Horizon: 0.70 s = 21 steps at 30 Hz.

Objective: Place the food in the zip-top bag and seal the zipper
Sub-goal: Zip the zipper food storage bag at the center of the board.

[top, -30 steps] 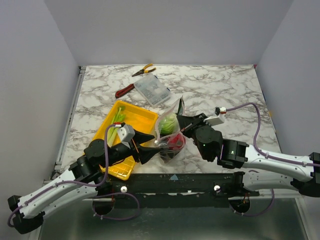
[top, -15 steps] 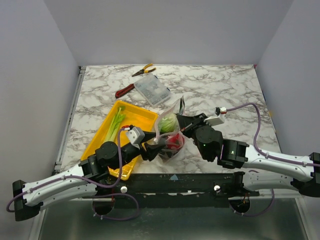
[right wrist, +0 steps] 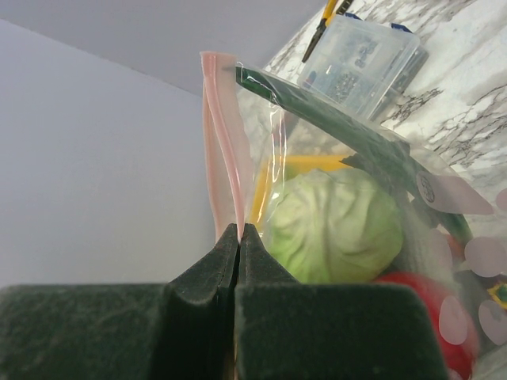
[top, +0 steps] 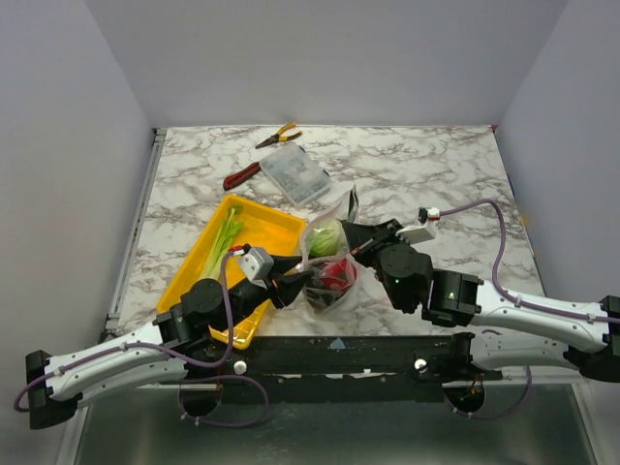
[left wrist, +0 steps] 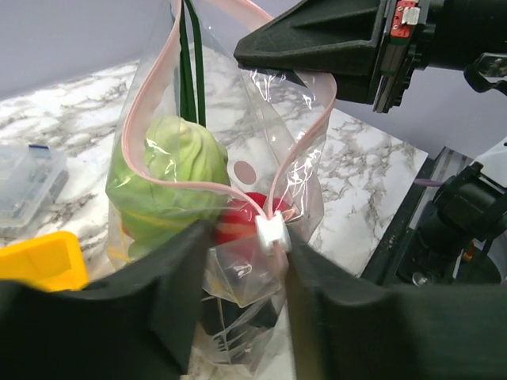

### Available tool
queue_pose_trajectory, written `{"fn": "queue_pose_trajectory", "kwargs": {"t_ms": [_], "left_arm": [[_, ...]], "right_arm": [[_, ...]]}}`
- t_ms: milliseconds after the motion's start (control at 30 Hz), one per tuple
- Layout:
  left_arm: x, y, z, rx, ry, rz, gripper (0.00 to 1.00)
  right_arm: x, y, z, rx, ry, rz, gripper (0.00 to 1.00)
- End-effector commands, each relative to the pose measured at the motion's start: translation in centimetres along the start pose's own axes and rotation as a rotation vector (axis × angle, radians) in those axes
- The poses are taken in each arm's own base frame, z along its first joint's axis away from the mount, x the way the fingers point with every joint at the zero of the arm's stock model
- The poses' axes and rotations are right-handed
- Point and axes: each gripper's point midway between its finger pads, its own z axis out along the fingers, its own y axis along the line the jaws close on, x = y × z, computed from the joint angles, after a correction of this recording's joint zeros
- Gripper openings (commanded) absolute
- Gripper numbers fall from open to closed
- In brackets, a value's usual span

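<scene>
Since a second earlier, the left claw (top: pixel 295 287) had narrowed; its fingers (left wrist: pixel 178 305) now pressed on both sides of the near corner of the zip-top bag (top: pixel 326 260), flanking the white slider (left wrist: pixel 272 229). The right claw (right wrist: pixel 239 233) was clenched on the pink zipper (left wrist: pixel 190 186) partway along its right side, holding the bag upright and its mouth gaping. The bag stood on the white, grey-veined marble surface (top: pixel 436 179), just right of the tray, with the cabbage (top: pixel 326 237) and the tomato (top: pixel 337 275) inside it. Leafy greens (top: pixel 223 237) lay in the tray. Farther back on the surface sat a clear box (top: pixel 295 172), with red-handled pliers (top: pixel 242 176) just to its left and yellow-handled pliers (top: pixel 277 137) behind it. Plain grey walls (top: pixel 320 58) closed in the back and both sides, and a black rail (top: pixel 339 351) ran along the near edge.
</scene>
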Motion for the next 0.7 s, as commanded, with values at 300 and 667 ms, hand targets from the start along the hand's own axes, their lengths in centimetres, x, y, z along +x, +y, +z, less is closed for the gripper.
{"fn": "queue_pose_trajectory", "kwargs": {"t_ms": [300,667], "left_arm": [[-1.8,-2.3,0.3,0.165,-0.013,0.175,0.00],[-3.4,-4.2,0.7,0.437,0.051,0.245,0.00]], "right_arm": [[-2.7,4.2,-1.0,-0.169,0.012,-0.583,0.38],[2.7,10.2,-10.3,-0.930,0.476,-1.113,0.70]]}}
